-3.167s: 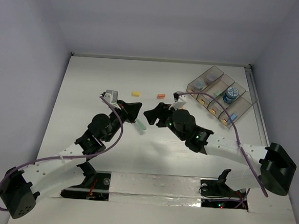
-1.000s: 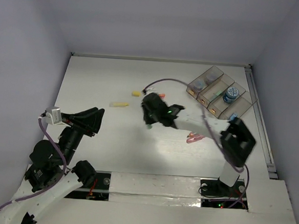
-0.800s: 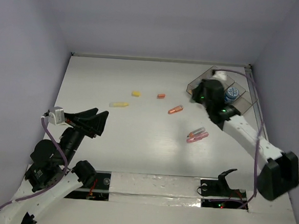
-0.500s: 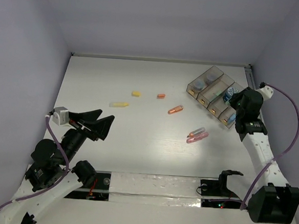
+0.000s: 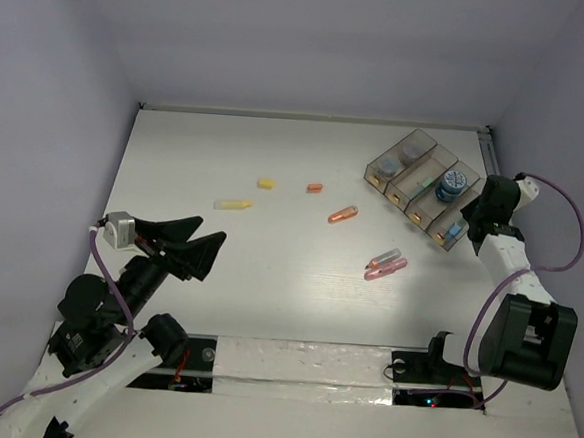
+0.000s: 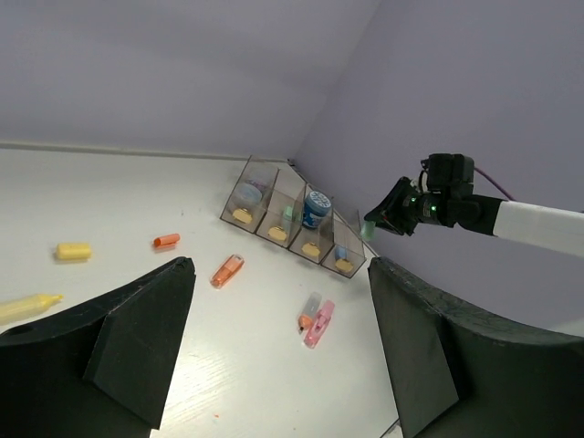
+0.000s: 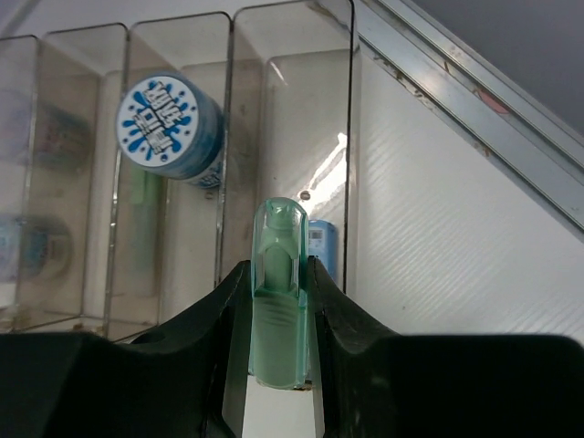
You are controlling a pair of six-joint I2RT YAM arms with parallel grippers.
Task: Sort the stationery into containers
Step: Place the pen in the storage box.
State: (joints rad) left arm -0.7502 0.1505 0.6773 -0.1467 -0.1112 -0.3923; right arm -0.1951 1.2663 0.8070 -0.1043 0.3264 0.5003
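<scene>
**Hidden or unclear.** From above, your right gripper showed only as a dark mass at one end of the bins, so you needed its wrist view to read the grip. There the fingers pinched a green stick, jaws narrowed to its width, with its lower end buried between them. You could not tell whether the stick hung over the end bin or just outside its wall. The tinted walls blurred the contents. A blue roll stood plain in the second bin from that end, and a light-blue piece lay in the end bin. The farther bins held shapes too smeared to count.

**Counts.** There were four joined bins. Six loose pieces lay on the table, all on the bins' side toward your left gripper:
- Nearest the bins: an orange stick.
- Farther: a pinkish pair, side by side, and an orange stub.
- Farthest: a yellow stub and a yellow stick.

The left gripper hung well apart from the bins, jaws spread wide and empty.
</scene>
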